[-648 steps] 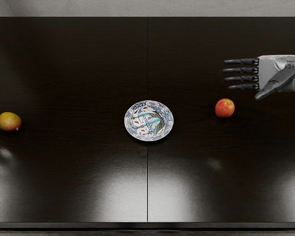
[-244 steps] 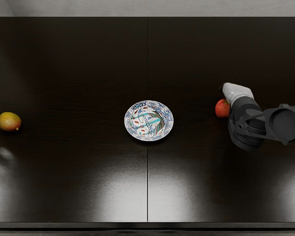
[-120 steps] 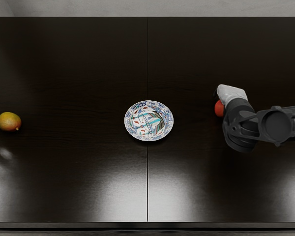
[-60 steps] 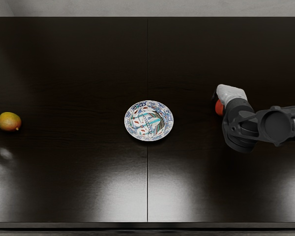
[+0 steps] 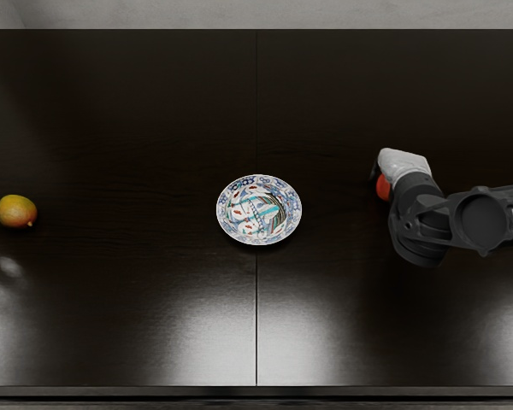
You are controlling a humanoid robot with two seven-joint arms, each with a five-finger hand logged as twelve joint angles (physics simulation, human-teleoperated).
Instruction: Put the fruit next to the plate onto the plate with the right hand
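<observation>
A patterned blue and white plate [image 5: 223,210] lies at the table's middle. To its right, a red apple [image 5: 381,189] shows only as a thin sliver on the tabletop. My right hand [image 5: 397,169] sits on top of it and hides most of it. The dark forearm runs back to the right edge. From this angle the hand's grey back covers the grasp, so I cannot tell whether it holds the apple. The left arm is out of view.
A yellow-orange mango [image 5: 16,211] rests far off at the left edge of the dark table [image 5: 154,325]. A seam runs down the table's middle, under the plate.
Since 5.4 s ago the right hand came down from the upper right onto the apple. Over the last second it has barely shifted, and the apple stays in its place.
</observation>
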